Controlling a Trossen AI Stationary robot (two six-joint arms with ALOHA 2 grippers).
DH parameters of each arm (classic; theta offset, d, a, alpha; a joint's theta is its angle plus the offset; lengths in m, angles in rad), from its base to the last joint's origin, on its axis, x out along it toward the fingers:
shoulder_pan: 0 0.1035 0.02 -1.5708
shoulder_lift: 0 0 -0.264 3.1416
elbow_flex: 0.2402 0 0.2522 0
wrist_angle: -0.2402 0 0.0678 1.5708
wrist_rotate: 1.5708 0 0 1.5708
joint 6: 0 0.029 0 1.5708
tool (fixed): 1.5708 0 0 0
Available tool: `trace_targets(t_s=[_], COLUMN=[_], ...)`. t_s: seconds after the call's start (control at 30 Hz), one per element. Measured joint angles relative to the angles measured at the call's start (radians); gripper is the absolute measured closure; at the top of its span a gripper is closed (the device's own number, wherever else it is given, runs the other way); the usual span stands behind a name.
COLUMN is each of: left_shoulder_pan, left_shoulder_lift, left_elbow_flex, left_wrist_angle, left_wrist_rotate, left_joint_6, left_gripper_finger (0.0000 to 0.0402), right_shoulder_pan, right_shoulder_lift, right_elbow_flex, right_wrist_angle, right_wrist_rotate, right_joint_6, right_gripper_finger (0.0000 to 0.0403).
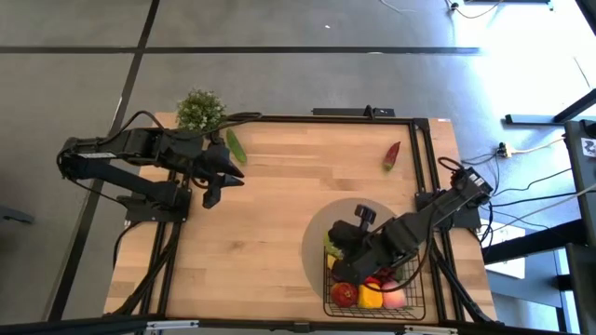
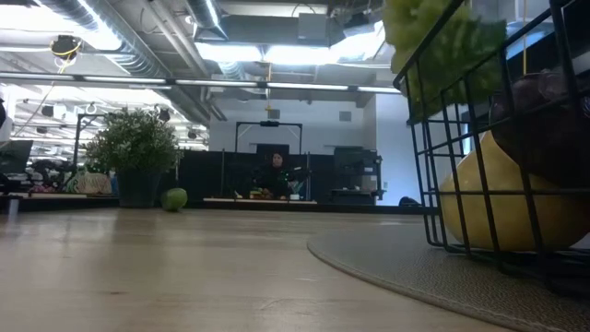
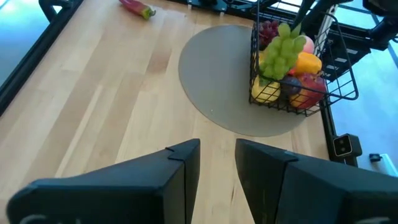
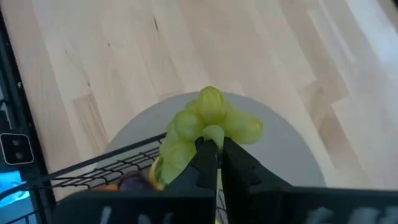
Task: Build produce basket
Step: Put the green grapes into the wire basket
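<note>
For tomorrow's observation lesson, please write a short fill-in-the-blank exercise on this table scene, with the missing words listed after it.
1. The right gripper is shut on a bunch of ____ grapes.
2. The basket stands on a round ____ mat.
3. The red chili lies on the ____, outside the basket.
4. The cucumber lies beside the potted ____.

Missing words: green; grey; table; plant

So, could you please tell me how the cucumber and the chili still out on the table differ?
The cucumber is green and lies at the table's far left, beside the potted plant and close to the left pincer; the chili is red and lies at the far right, with no pincer near it. The cucumber looks longer and more even; the chili tapers. Both lie flat on bare wood, outside the basket.
</note>
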Motion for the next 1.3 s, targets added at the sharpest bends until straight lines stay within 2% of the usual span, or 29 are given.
trace_targets(t_s=[0.63,0.8,1.03,1.3], left_shoulder_pan=[0.0,0.0,0.0,0.0], left_shoulder_lift=[0.0,0.0,0.0,0.0], left_elbow_flex=[0.0,0.0,0.0,0.0], left_wrist_angle=[-0.001,-0.001,-0.001,-0.001], left_wrist_rotate=[0.0,0.0,0.0,0.0], left_joint_6=[0.0,0.0,0.0,0.0], left_gripper_finger=[0.0312,0.0312,0.0312,0.0312], right_shoulder_pan=[0.136,0.155,0.154,0.125], right_shoulder_lift=[0.008,0.05,0.056,0.052], right_elbow_flex=[-0.032,-0.032,-0.032,-0.007], right_wrist_angle=[0.014,0.02,0.023,-0.006], right_wrist_rotate=[-0.071,-0.131,-0.057,0.079], right_joint_6=[0.273,0.319,0.299,0.175], right_gripper_finger=[0.0403,0.0403,0.0403,0.0403])
